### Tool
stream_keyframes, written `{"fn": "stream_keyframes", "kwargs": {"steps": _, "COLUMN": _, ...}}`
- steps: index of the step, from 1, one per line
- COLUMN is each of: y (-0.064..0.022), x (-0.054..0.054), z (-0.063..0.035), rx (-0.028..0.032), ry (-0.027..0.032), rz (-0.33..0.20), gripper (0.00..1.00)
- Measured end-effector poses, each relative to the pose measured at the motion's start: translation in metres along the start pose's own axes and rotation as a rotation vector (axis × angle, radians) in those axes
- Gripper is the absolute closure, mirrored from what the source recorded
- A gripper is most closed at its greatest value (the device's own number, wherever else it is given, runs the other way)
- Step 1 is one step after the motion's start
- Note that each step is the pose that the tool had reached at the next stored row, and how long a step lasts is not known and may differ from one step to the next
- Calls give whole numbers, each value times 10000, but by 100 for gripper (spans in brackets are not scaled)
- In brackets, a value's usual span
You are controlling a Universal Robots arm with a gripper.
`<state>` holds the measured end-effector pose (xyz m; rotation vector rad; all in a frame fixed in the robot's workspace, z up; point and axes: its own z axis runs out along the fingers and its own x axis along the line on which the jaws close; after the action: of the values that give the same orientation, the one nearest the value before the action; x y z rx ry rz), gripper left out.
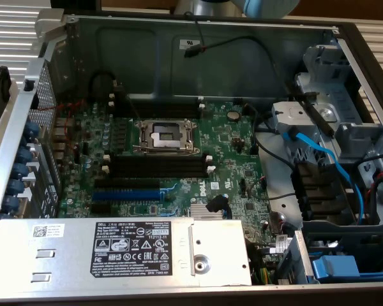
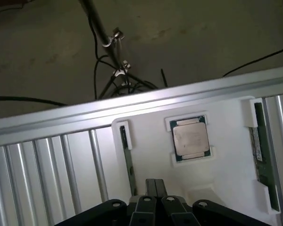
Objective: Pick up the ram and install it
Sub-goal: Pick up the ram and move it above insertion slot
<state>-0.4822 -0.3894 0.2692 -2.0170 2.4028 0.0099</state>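
In the wrist view my gripper hangs shut with nothing between its fingers, above a white holder on a ribbed metal surface. A ram stick stands on edge in the holder's slot, just beside the fingertips. A second green ram stick with a small label lies in the slot at the holder's other end. Between them a CPU chip rests in its recess. In the exterior view the motherboard lies in the open computer case, with black memory slots and white end clips.
The open CPU socket sits between the upper memory slots and the lower ones. A power supply with a label covers the case's near side. Blue cables and drive cages fill the exterior view's right. A stand with cables is beyond the holder.
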Motion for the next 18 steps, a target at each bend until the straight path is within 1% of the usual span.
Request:
{"fn": "stream_keyframes", "kwargs": {"steps": 3, "y": 8, "x": 3, "z": 5, "rx": -1, "ry": -1, "rz": -507, "gripper": 90}}
{"fn": "stream_keyframes", "kwargs": {"steps": 5, "y": 23, "x": 13, "z": 6, "rx": -6, "ry": -3, "rz": -728, "gripper": 90}}
{"fn": "stream_keyframes", "kwargs": {"steps": 10, "y": 26, "x": 59, "z": 27, "rx": -15, "ry": -2, "rz": -1019, "gripper": 90}}
{"fn": "stream_keyframes", "kwargs": {"steps": 13, "y": 23, "x": 77, "z": 58, "rx": -16, "ry": -1, "rz": -1160, "gripper": 90}}
{"fn": "stream_keyframes", "kwargs": {"steps": 16, "y": 22, "x": 88, "z": 91, "rx": -15, "ry": 17, "rz": -1295, "gripper": 90}}
{"fn": "stream_keyframes", "kwargs": {"steps": 17, "y": 21, "x": 90, "z": 101, "rx": -14, "ry": 34, "rz": -1343, "gripper": 90}}
{"fn": "stream_keyframes", "kwargs": {"steps": 18, "y": 20, "x": 92, "z": 108, "rx": -11, "ry": 62, "rz": -1392, "gripper": 90}}
